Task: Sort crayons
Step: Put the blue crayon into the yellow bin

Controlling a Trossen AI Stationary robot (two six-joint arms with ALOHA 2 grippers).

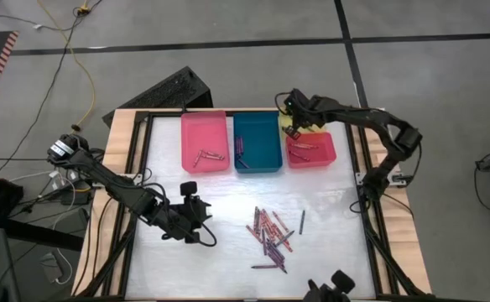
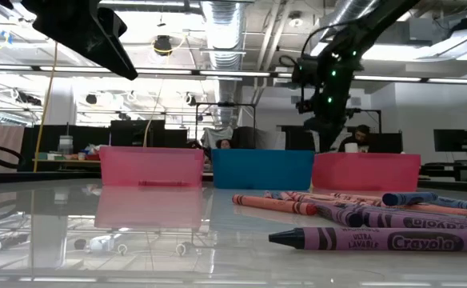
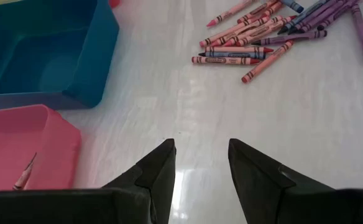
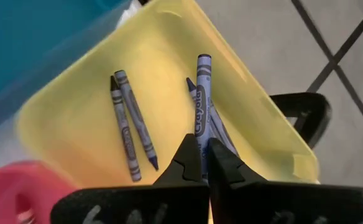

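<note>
A loose pile of crayons [image 1: 272, 231] lies on the white table right of centre; it also shows in the low view [image 2: 361, 216] and the left wrist view [image 3: 262, 37]. My left gripper [image 1: 190, 210] is open and empty above the table between the pink tray [image 1: 205, 134] and the pile; its fingers show in the left wrist view [image 3: 200, 165]. My right gripper [image 1: 291, 113] is over the yellow tray [image 4: 76, 106] at the far right, shut on a blue-grey crayon [image 4: 201, 93]. Three more blue-grey crayons [image 4: 130, 124] lie on the tray's floor. My right gripper pinches the blue-grey crayon's near end [image 4: 199, 138] between its two fingertips. The crayon sticks out past the fingertips, along the fingers, over the yellow tray. The fingers slant down from above. Whether the crayon's far end rests on the tray I cannot tell.
Pink, teal [image 1: 257, 144] and red [image 1: 310, 151] trays stand in a row along the table's far side, each with a few crayons; the yellow tray [image 1: 289, 127] sits behind the red one. A single crayon [image 1: 301, 222] lies right of the pile. A dark box [image 1: 174, 91] lies beyond the far edge.
</note>
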